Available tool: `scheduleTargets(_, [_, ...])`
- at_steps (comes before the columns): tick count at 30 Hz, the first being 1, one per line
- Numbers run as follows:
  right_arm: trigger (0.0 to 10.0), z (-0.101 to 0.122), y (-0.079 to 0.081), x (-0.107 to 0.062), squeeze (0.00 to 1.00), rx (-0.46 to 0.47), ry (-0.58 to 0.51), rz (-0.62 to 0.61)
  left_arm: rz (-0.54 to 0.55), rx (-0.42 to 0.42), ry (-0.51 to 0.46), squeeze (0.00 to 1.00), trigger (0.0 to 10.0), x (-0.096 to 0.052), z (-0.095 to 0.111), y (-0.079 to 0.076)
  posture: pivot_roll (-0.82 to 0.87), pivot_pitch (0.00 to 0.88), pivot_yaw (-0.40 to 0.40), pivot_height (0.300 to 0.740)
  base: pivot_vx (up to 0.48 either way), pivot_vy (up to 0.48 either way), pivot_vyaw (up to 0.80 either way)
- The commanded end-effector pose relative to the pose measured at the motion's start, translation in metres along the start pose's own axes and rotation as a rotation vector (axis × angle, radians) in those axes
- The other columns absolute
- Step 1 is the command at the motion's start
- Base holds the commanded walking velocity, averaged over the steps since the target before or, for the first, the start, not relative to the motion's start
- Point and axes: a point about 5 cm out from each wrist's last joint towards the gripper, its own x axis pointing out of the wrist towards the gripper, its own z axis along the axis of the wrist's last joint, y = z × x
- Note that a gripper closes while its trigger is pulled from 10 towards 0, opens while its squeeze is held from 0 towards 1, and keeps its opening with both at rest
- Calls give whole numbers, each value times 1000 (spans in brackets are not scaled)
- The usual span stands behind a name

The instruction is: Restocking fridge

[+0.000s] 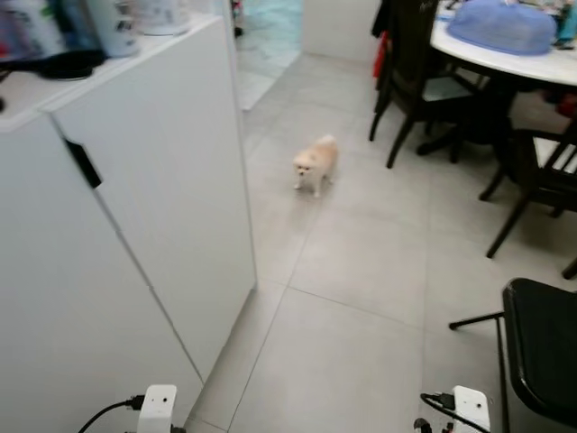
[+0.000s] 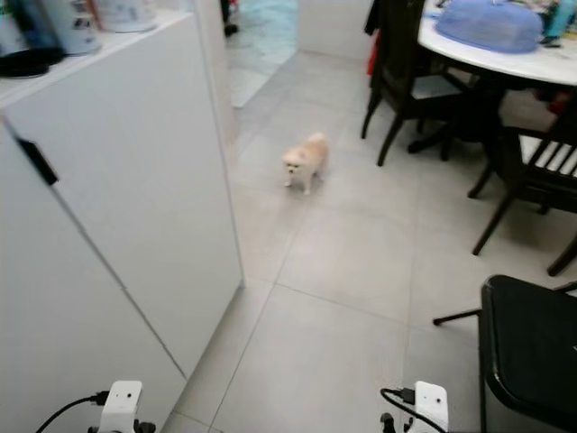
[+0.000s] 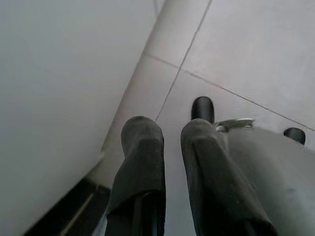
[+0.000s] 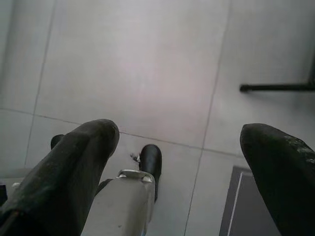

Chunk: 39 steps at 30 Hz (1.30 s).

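Both arms hang low, and their white wrist units show at the bottom edge of the left eye view, left arm (image 1: 158, 408) and right arm (image 1: 471, 408). In the left wrist view my left gripper (image 3: 172, 142) points down at the tiled floor beside a white cabinet wall; its fingers are nearly together and hold nothing. In the right wrist view my right gripper (image 4: 182, 142) stands wide open over bare floor tiles, also holding nothing.
A tall white cabinet (image 1: 135, 207) with containers on top stands close on my left. A small cream dog (image 1: 315, 164) stands on the floor ahead. A white dining table (image 1: 505, 54) with dark chairs (image 1: 410, 81) is at the back right. A black chair (image 1: 541, 347) is near right.
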Motion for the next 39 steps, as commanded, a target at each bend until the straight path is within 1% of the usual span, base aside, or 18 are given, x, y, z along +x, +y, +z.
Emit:
scheduleTargets(1, [10000, 1, -3, 0, 0, -1, 2, -7, -6, 26, 20, 0, 10000, 0, -5, 0, 22, 0, -17, 740, 0, 0, 800])
scheduleTargets(11, [10000, -1, -3, -1, 0, -44, 20, 4, -10, 37, 31, 0, 10000, -1, -7, 0, 17, 0, -17, 740, 0, 0, 800])
scheduleTargets(25, [10000, 0, -3, -1, 0, -35, 15, 3, -13, 37, 31, 0, 10000, -1, -7, 0, 21, 0, -26, 740, 0, 0, 800])
scheduleTargets(39, [10000, 2, -4, -1, 0, -66, 25, 2, -5, 32, 35, 0, 10000, 0, -4, -1, 21, 0, -36, 740, 0, 0, 800])
